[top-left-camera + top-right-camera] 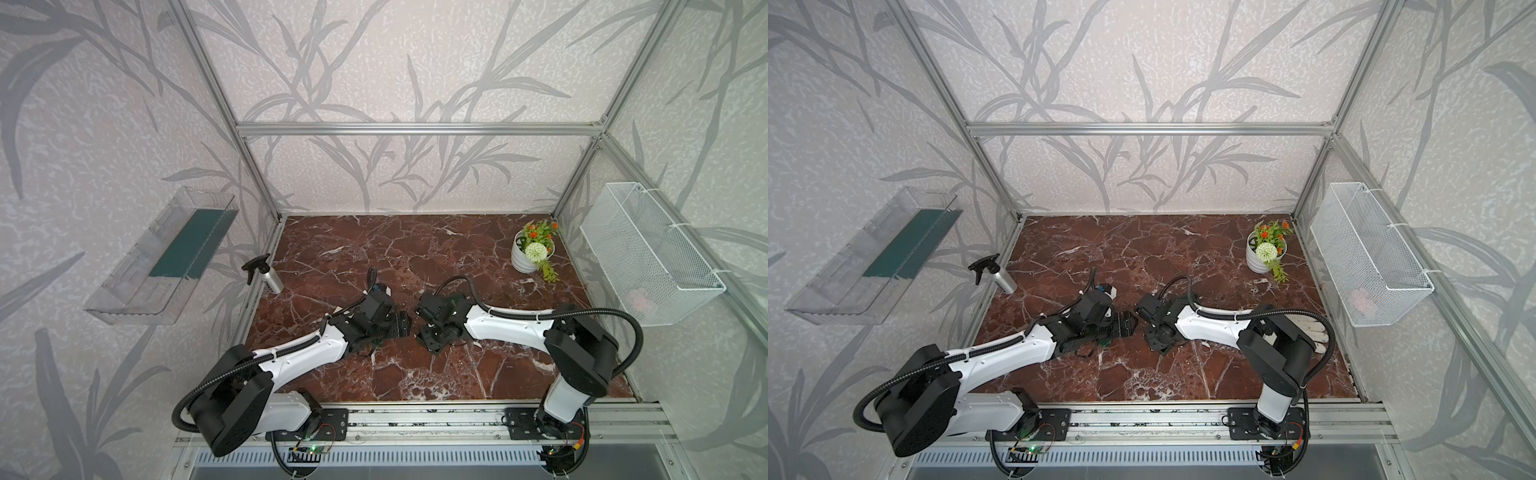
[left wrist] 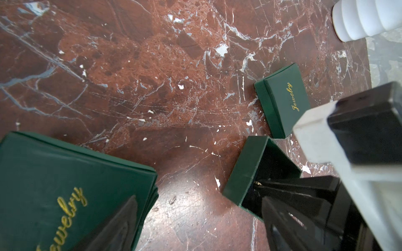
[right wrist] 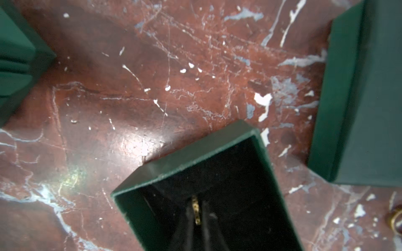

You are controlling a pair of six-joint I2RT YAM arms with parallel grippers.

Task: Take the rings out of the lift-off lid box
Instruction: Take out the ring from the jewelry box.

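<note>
Inside the open green box point(image 3: 195, 162), the right gripper point(image 3: 196, 205) had its jaws pinched shut on a thin gold ring point(image 3: 196, 211), which sat below the rim. The left gripper point(image 2: 198, 200) stood just beside the box w/ jaws wide apart and nothing betw. them. Step in hand judged as extraction of this ring; next move req. a straight lift clear of the walls w/o slackening grip, then set-down on the table point(image 2: 152, 87).

Lab test cell: aluminium frame point(image 1: 415, 129), wallpapered panels point(image 1: 415, 62).
</note>
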